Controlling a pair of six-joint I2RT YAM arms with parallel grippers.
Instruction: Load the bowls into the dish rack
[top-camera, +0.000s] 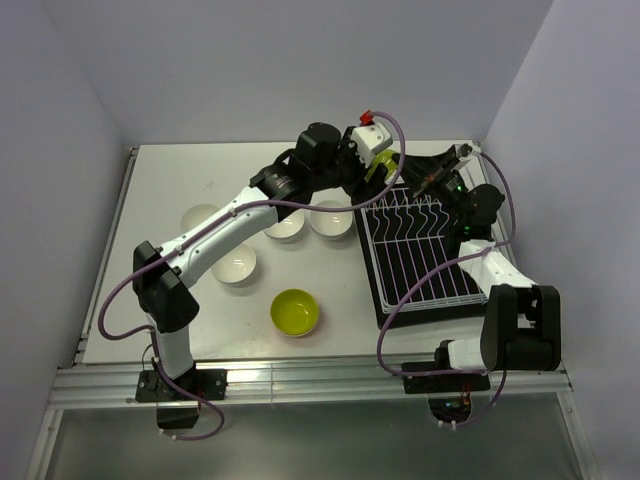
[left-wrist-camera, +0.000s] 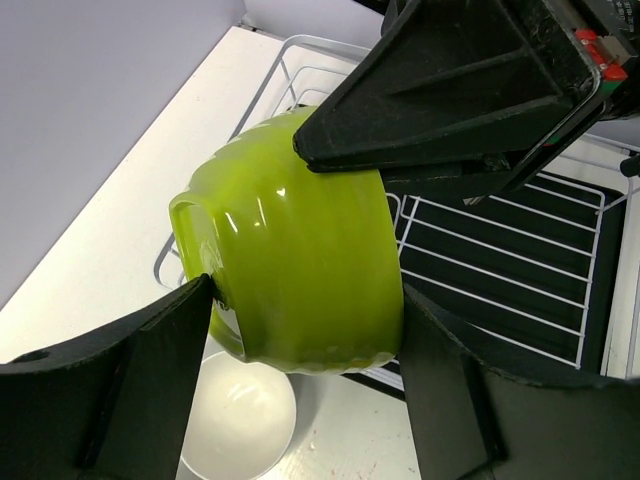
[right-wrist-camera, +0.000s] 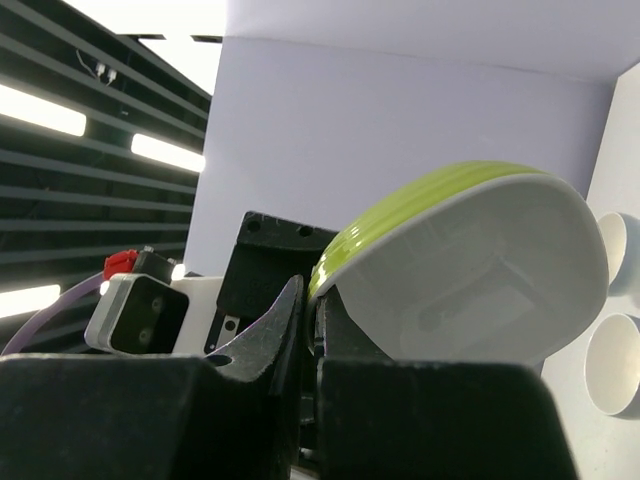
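Note:
A lime green bowl (left-wrist-camera: 300, 260) with a white inside (right-wrist-camera: 470, 270) hangs tilted over the far left corner of the white wire dish rack (top-camera: 420, 255). My left gripper (left-wrist-camera: 305, 295) spans it, with both fingers touching its sides. My right gripper (right-wrist-camera: 318, 300) pinches its rim from the other side and shows as black fingers (left-wrist-camera: 450, 100) on top of the bowl. In the top view the two grippers meet at the bowl (top-camera: 377, 166). A second lime green bowl (top-camera: 295, 312) sits upright near the front of the table. No orange bowl shows.
Several white bowls stand left of the rack: one (top-camera: 200, 218), one (top-camera: 237, 265), and two (top-camera: 285, 226) (top-camera: 330, 218) close to the rack's left edge. One white bowl (left-wrist-camera: 240, 420) lies below and to the left of the held bowl. The rack's black tray (left-wrist-camera: 520, 300) holds no bowls.

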